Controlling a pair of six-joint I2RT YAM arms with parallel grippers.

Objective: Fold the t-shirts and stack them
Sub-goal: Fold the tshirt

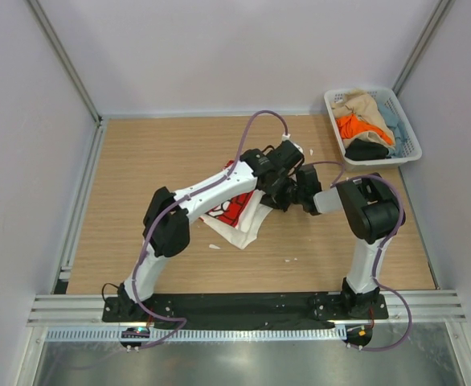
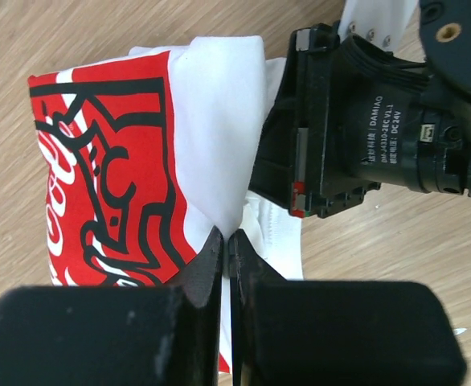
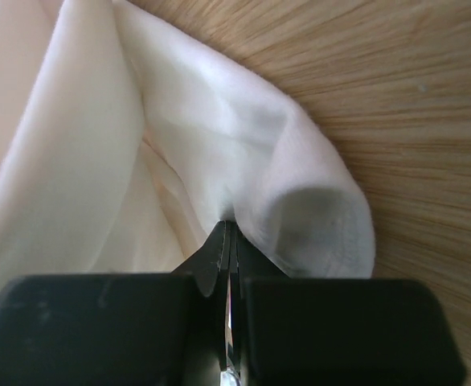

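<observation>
1. Left claw (image 2: 226, 245), shut, pinches the white cloth t-shirt with red print (image 2: 211, 121), mid wooden worktop (image 1: 155, 161).
2. Right claw (image 3: 229, 241), shut, grips its plain edge at two o'clock, likely to tension the fold.

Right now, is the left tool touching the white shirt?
Touching. The left wrist view shows the left tool shut on a fold of the white shirt, with no gap between them.

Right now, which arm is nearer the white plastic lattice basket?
Right. The right arm bends just on the near side of the white plastic lattice basket; the left arm lies farther off, to its near left.
</observation>
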